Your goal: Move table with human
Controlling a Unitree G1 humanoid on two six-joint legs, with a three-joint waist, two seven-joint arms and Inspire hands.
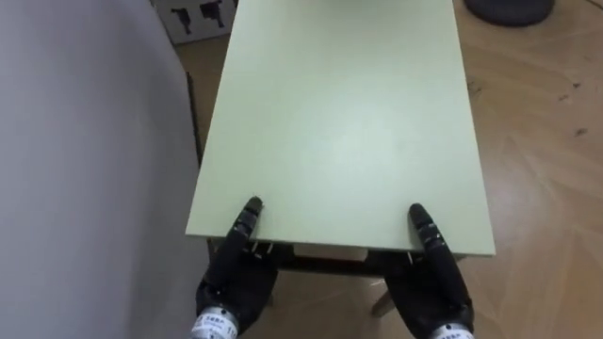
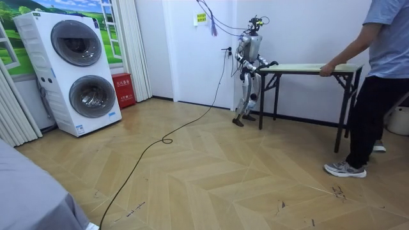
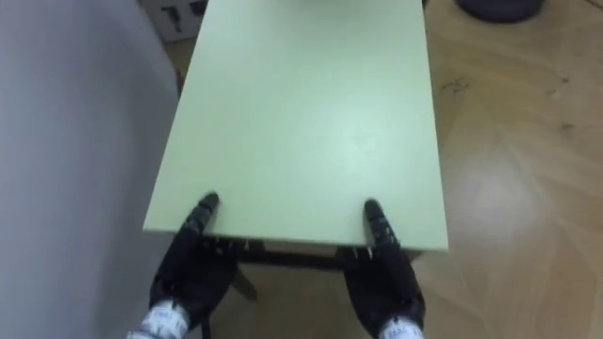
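Thumbs pressing on top and fingers tucked out of sight beneath, the robot's left hand (image 1: 234,275) and right hand (image 1: 435,282) are clamping the near edge of a pale green rectangular table (image 1: 339,122). The table is standing between a white wall (image 1: 85,141) on the left and herringbone wooden floor (image 1: 542,151) on the right. A person in a blue shirt (image 2: 383,57) is gripping its far end.

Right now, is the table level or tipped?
Level: in the room view the table runs flat from the robot to the person at its other end.
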